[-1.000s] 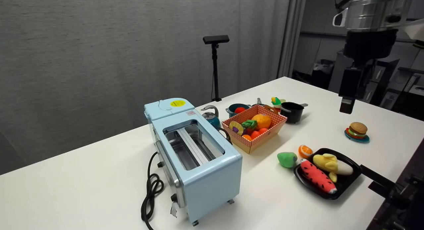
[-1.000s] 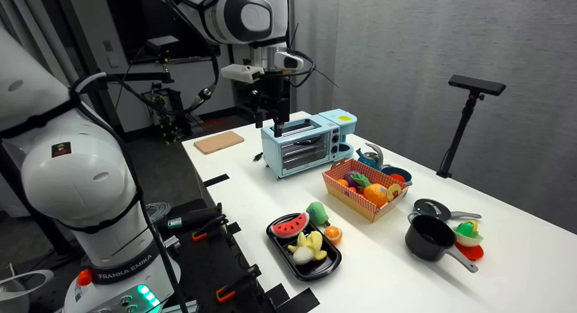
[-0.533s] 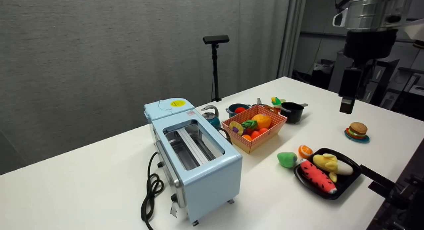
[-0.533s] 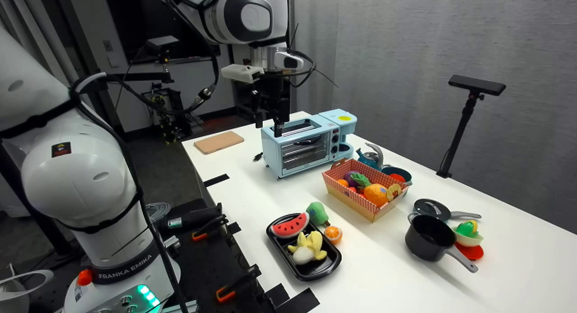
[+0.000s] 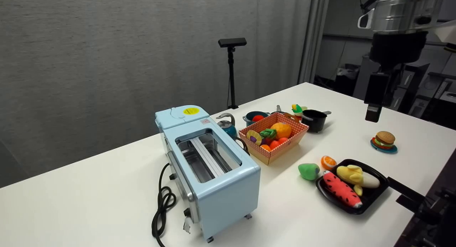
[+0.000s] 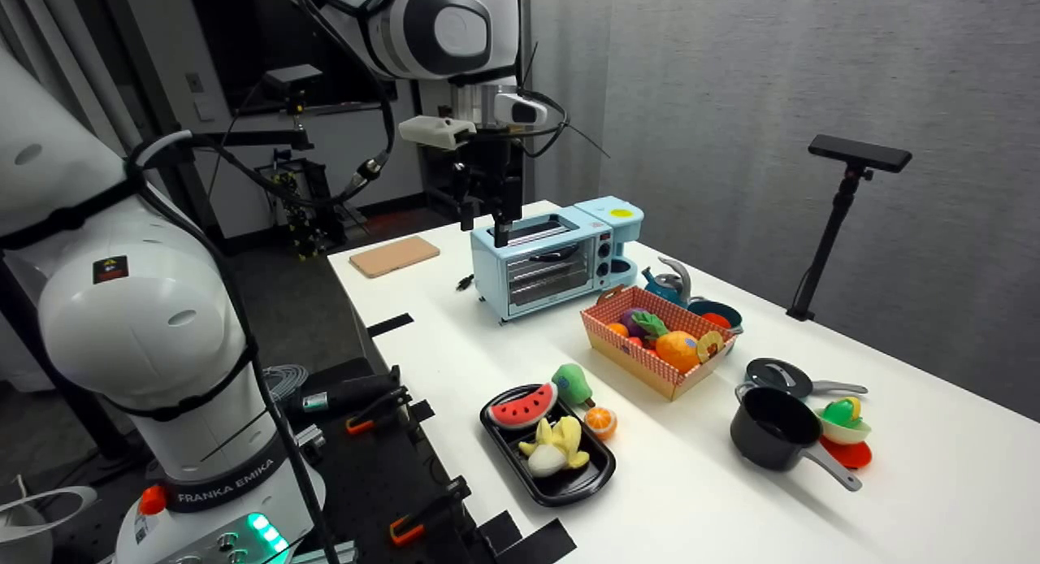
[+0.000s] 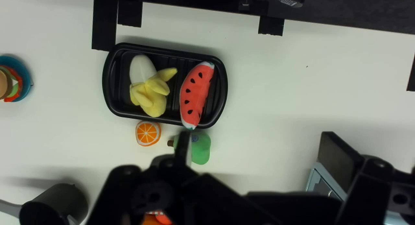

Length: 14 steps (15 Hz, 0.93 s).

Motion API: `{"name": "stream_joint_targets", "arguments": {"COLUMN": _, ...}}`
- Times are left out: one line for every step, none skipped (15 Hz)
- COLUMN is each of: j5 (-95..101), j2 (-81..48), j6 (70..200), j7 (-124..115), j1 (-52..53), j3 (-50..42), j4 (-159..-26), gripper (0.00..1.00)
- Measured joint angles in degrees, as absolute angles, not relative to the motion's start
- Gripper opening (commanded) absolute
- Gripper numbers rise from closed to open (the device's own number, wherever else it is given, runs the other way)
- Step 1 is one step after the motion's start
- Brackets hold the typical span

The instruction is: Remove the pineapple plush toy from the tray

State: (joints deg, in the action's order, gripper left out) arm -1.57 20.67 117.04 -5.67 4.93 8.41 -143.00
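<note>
The tray, an orange checked rectangular bin, stands beside the toaster in both exterior views point(image 5: 286, 146) point(image 6: 621, 359). A rounded yellow-orange toy with green leaves against it, seemingly the pineapple plush toy point(image 5: 281, 129) point(image 6: 678, 351), lies inside among red, orange and purple toys. Whether the leaves join it is hard to tell. My gripper point(image 5: 373, 113) point(image 6: 484, 230) hangs high above the table, apart from the tray. In the wrist view its fingers are wide apart with nothing between them point(image 7: 257, 140). Only a corner of the tray point(image 7: 155, 213) shows there, mostly hidden behind the gripper.
A black tray point(image 5: 372, 200) holds a banana and a watermelon toy, with a green pear point(image 5: 309, 171) and an orange slice point(image 5: 328, 162) beside it. The light-blue toaster point(image 5: 228, 204), kettle point(image 6: 666, 286), black pot point(image 6: 776, 434) and burger point(image 5: 384, 142) stand around.
</note>
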Motion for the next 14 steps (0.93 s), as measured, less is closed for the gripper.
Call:
{"name": "stream_joint_targets", "arguments": {"j5": -1.6, "j2": 20.7, "j6": 117.0, "j7": -5.7, "j1": 4.9, "j3": 8.4, "j4": -143.0, "gripper": 1.00}}
{"name": "stream_joint_targets", "arguments": {"j5": -1.6, "j2": 20.7, "j6": 117.0, "j7": -5.7, "j1": 4.9, "j3": 8.4, "j4": -143.0, "gripper": 1.00}}
{"name": "stream_joint_targets", "arguments": {"j5": -1.6, "j2": 20.7, "j6": 117.0, "j7": -5.7, "j1": 4.9, "j3": 8.4, "j4": -143.0, "gripper": 1.00}}
{"name": "stream_joint_targets", "arguments": {"j5": -1.6, "j2": 20.7, "j6": 117.0, "j7": -5.7, "j1": 4.9, "j3": 8.4, "j4": -143.0, "gripper": 1.00}}
{"name": "stream_joint_targets", "arguments": {"j5": -1.6, "j2": 20.7, "j6": 117.0, "j7": -5.7, "j1": 4.9, "j3": 8.4, "j4": -143.0, "gripper": 1.00}}
{"name": "stream_joint_targets", "arguments": {"j5": -1.6, "j2": 20.7, "j6": 117.0, "j7": -5.7, "j1": 4.9, "j3": 8.4, "j4": -143.0, "gripper": 1.00}}
{"name": "stream_joint_targets", "arguments": {"j5": -1.6, "j2": 20.6, "j6": 117.0, "j7": -5.7, "j1": 4.9, "j3": 8.4, "j4": -143.0, "gripper": 1.00}}
{"name": "stream_joint_targets", "arguments": {"j5": -1.6, "j2": 20.5, "j6": 117.0, "j7": -5.7, "j1": 4.9, "j3": 8.4, "j4": -143.0, "gripper": 1.00}}
{"name": "stream_joint_targets", "arguments": {"j5": -1.5, "j2": 20.4, "j6": 117.0, "j7": -5.6, "j1": 4.9, "j3": 8.3, "j4": -142.8, "gripper": 1.00}}
{"name": "stream_joint_targets", "arguments": {"j5": -1.4, "j2": 20.3, "j6": 117.0, "j7": -5.5, "j1": 4.9, "j3": 8.0, "j4": -142.6, "gripper": 1.00}}
{"name": "stream_joint_targets", "arguments": {"j5": -1.3, "j2": 20.2, "j6": 117.0, "j7": -5.4, "j1": 4.9, "j3": 7.8, "j4": -142.3, "gripper": 1.00}}
{"name": "stream_joint_targets", "arguments": {"j5": -1.1, "j2": 20.0, "j6": 117.0, "j7": -5.2, "j1": 4.9, "j3": 7.4, "j4": -141.9, "gripper": 1.00}}
{"name": "stream_joint_targets", "arguments": {"j5": -0.8, "j2": 19.8, "j6": 117.0, "j7": -5.1, "j1": 4.9, "j3": 7.1, "j4": -141.4, "gripper": 1.00}}
{"name": "stream_joint_targets", "arguments": {"j5": -0.5, "j2": 19.3, "j6": 117.1, "j7": -5.0, "j1": 4.8, "j3": 6.8, "j4": -140.8, "gripper": 1.00}}
